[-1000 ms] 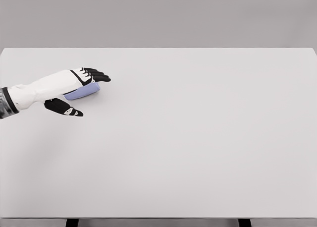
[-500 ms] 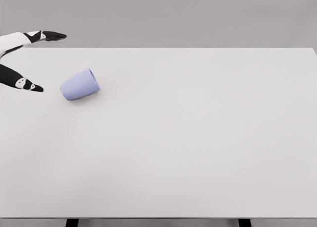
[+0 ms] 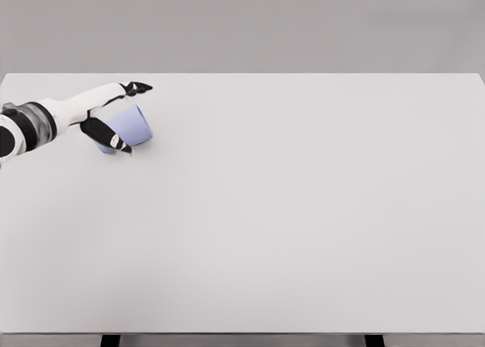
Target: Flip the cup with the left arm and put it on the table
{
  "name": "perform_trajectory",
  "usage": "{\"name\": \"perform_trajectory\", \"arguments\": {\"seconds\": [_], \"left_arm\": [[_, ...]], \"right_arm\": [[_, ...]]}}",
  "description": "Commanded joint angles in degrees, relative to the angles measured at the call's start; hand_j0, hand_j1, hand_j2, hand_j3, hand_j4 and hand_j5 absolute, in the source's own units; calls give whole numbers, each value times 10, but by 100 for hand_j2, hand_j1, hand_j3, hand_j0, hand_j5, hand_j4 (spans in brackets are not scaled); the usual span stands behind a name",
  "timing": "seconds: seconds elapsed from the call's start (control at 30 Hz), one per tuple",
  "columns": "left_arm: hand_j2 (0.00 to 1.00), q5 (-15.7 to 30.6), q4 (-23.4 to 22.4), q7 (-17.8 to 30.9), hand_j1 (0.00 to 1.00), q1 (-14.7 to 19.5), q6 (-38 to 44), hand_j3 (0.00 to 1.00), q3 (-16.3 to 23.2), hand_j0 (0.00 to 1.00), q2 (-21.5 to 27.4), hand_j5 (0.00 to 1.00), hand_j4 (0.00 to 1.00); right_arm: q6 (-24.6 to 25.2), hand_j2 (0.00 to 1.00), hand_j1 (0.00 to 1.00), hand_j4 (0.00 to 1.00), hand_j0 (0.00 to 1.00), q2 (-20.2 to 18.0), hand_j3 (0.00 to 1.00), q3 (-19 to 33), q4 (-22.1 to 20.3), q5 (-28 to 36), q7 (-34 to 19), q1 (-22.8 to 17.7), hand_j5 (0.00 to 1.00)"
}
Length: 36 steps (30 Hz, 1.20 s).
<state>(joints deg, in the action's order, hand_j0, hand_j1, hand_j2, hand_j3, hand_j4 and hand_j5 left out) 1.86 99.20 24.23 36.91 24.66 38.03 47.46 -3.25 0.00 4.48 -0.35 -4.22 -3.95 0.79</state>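
The cup, pale lavender, lies on its side at the far left of the white table, near the back edge. Its wider end points up and to the right, its narrower end down and to the left. The left hand is right on it, the white arm reaching in from the left edge of the picture. Dark fingers stretch out above the cup's upper side, and the dark thumb sits across the lower left part of the cup, covering its narrow end. So the hand brackets the cup, fingers above and thumb below, spread apart rather than curled tight. Whether they actually press on the cup cannot be told from this view. The cup rests on the tabletop, not lifted.
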Motion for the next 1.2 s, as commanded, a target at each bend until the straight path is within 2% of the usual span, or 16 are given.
{"name": "perform_trajectory", "arguments": {"seconds": [0.0,0.1,0.37,0.63,0.7,0.93,1.0,1.1,1.17], "left_arm": [[100,-9,-7,-42,100,0,24,100,4,100,-11,100,100],[100,-41,-38,-47,100,0,38,100,5,100,-43,100,100],[100,-71,-103,-56,100,0,37,100,17,100,-91,100,100],[100,-77,-127,-71,100,2,37,100,37,100,-98,100,100],[100,-92,-131,-70,100,2,38,100,37,100,-105,100,100],[100,-93,-137,-72,100,2,34,100,38,100,-108,100,100],[95,-93,-137,-72,95,2,35,95,38,95,-108,95,95],[77,-92,-144,-72,77,2,35,77,38,77,-113,77,77],[60,-92,-148,-72,60,2,35,60,38,60,-117,60,60]], "right_arm": [[0,100,100,100,100,0,100,0,0,0,0,0,100],[0,100,100,100,100,0,100,0,0,0,0,0,100],[0,100,100,100,100,0,100,0,0,0,0,0,100],[0,100,100,100,100,0,100,0,0,0,0,0,100],[0,100,100,100,100,0,100,0,0,0,0,0,100],[0,100,100,100,100,0,100,0,0,0,0,0,100],[0,100,100,100,100,0,100,0,0,0,0,0,100],[0,100,100,100,100,0,100,0,0,0,0,0,100],[0,100,100,100,100,0,100,0,0,0,0,0,100]]}}
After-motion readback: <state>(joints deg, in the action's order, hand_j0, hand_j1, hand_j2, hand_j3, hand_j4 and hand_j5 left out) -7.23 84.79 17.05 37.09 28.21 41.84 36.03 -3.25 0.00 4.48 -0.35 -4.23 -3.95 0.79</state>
